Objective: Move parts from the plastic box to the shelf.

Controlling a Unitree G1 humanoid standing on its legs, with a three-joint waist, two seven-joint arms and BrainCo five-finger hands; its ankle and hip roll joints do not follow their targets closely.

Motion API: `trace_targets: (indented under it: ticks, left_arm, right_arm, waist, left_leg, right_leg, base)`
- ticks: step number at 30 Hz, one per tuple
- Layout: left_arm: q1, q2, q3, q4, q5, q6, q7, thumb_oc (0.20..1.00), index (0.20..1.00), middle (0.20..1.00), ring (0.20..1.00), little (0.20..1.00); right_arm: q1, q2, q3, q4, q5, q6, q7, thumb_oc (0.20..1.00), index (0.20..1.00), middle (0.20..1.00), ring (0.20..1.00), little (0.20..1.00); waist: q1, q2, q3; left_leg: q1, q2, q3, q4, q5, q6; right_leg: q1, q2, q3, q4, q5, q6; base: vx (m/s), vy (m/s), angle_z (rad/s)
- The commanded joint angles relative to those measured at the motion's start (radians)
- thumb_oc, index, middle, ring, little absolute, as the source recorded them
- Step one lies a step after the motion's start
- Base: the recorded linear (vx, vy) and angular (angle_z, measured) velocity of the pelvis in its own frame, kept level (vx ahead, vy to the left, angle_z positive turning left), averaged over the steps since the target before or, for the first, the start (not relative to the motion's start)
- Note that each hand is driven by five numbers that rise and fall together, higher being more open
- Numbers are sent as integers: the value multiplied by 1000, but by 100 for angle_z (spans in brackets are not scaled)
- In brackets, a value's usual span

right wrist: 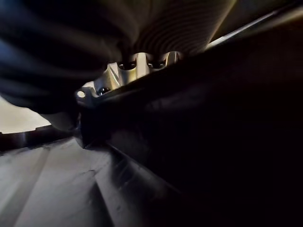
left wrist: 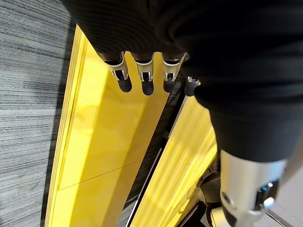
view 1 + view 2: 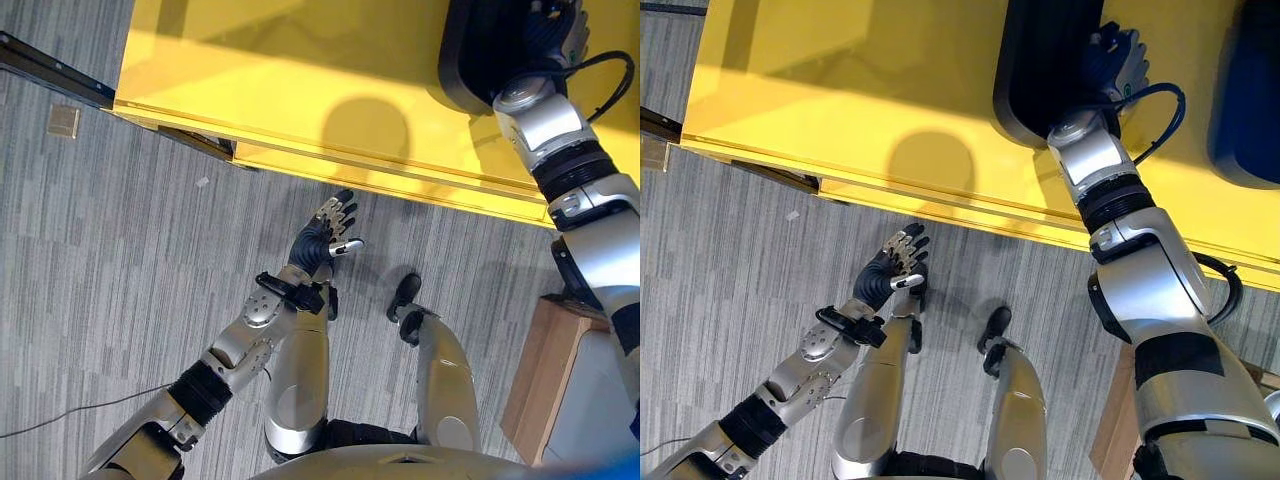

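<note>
One yellow table above grey carpet; left robot hand open, right robot hand's grip unclear.

L arm is bent at the elbow and extended fwd at near left; left hand is held palm-down w/ fingers straight, nothing in it. R arm is stretched to far right; right hand is seen knuckles-up, its fingers hidden.
</note>
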Motion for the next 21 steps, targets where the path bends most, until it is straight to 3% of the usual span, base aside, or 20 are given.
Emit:
trace_targets:
  ticks: [1, 10, 11, 12, 21]
  left_arm:
    - [32, -39, -24, -100, 7, -45, -21, 1000, 1000, 1000, 1000, 1000]
    - [9, -45, -33, -85, 15, -52, 6, 1000, 1000, 1000, 1000, 1000]
    - [6, -43, -34, -86, 18, -48, 5, 1000, 1000, 1000, 1000, 1000]
    - [7, -42, -36, -89, 16, -46, 5, 1000, 1000, 1000, 1000, 1000]
    - [12, -61, -41, -78, 4, -48, 23, 1000, 1000, 1000, 1000, 1000]
  right_arm:
    - [-127, -77, 70, -32, -15, -17, -25, 200, 200, 200, 200, 200]
    - [-125, -61, 69, 23, 37, 1, -66, 200, 200, 200, 200, 200]
    - [-122, -62, 65, 31, 60, 4, -72, 536, 536, 536, 536, 536]
    - [-119, -63, 60, 36, 79, 5, -72, 1000, 1000, 1000, 1000, 1000]
    - [-85, -56, 12, 90, 229, -35, -44, 1000, 1000, 1000, 1000, 1000]
  waist:
    - [10, 37, -34]
    - [9, 39, -34]
    - [8, 38, -34]
    - [7, 38, -34]
    - [-11, 59, -34]
  left_leg:
    - [26, -49, -35, 41, -114, -10]
    - [20, -43, -24, 35, -113, -11]
    - [21, -44, -24, 36, -113, -10]
    - [20, -44, -25, 36, -114, -10]
    - [46, -47, -8, 27, -115, -11]
  right_leg:
    - [5, 48, -34, 22, 32, -10]
    - [-1, 44, -42, 4, 44, -4]
    - [0, 45, -40, 3, 46, -3]
    - [0, 45, -39, 3, 47, -3]
    - [9, 42, -21, 4, 41, -4]
  base:
    - [-3, 51, 2]
    - [-1, 10, 0]
    - [0, 0, 0]
    - [0, 0, 0]
    - [-1, 16, -1]
